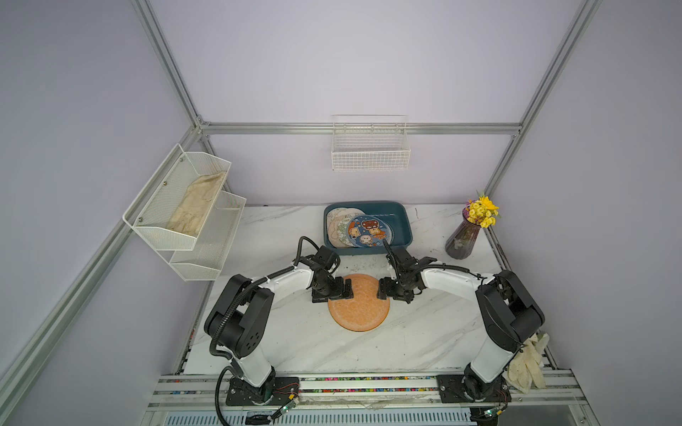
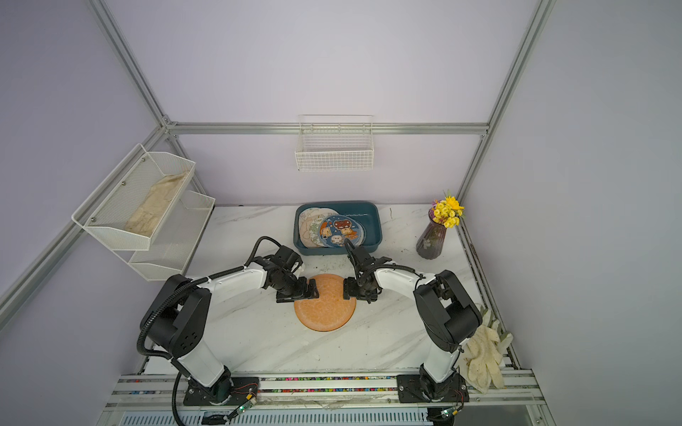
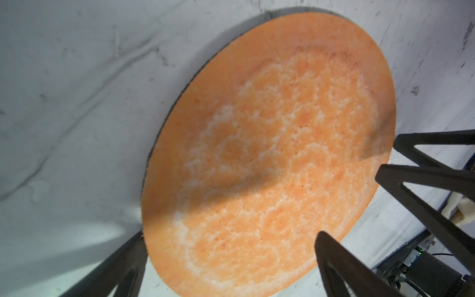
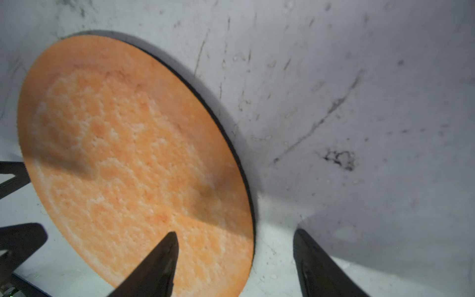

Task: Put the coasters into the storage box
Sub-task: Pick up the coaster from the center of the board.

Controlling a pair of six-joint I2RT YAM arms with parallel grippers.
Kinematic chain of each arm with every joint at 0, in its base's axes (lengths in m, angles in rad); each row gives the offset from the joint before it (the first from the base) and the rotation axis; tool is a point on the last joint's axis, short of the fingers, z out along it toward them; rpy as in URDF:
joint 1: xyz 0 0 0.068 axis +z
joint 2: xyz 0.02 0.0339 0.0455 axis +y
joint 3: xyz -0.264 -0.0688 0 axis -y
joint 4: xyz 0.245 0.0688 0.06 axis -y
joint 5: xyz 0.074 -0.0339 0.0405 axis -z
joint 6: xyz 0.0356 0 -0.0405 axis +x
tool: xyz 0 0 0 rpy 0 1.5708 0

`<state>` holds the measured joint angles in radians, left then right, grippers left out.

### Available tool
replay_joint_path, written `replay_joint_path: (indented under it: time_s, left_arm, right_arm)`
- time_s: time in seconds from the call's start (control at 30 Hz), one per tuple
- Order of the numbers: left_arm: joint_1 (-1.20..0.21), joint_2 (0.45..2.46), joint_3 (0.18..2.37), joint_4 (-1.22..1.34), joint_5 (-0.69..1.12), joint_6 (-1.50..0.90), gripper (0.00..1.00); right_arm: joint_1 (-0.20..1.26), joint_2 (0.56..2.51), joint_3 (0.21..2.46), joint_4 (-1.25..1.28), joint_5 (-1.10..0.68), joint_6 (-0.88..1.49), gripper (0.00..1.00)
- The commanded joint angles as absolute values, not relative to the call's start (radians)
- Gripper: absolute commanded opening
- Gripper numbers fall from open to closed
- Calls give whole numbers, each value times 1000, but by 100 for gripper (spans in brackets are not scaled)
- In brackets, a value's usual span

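Over left edge of orange coaster, holds left gripper fingers wide apart; over right edge, right gripper fingers apart.

This is a robotics lab cell dressed as a domestic corner. Bare aluminium framing holds plain lavender wall panels. The left arm and the right arm are bolted to a slotted metal rail at the front, with loose wires and a small circuit board below it. The homely touches are a marble-patterned counter, a white wire basket and a two-tier mesh shelf on the walls, and a vase of yellow flowers.
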<state>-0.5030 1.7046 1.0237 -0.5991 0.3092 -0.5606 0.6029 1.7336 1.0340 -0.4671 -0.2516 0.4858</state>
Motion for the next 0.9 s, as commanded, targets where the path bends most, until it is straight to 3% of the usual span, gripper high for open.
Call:
replay_joint_path:
  time_s: [0.0,0.87]
  left_arm:
    - [-520,1767,1015,-641,327,-553,100]
    - [-529,1800,1035,-642,341,-553,98]
  right_arm:
    - [612,1787,1013,-447,-262,485,73]
    - [681,1910,1025,-420,-364,485,73]
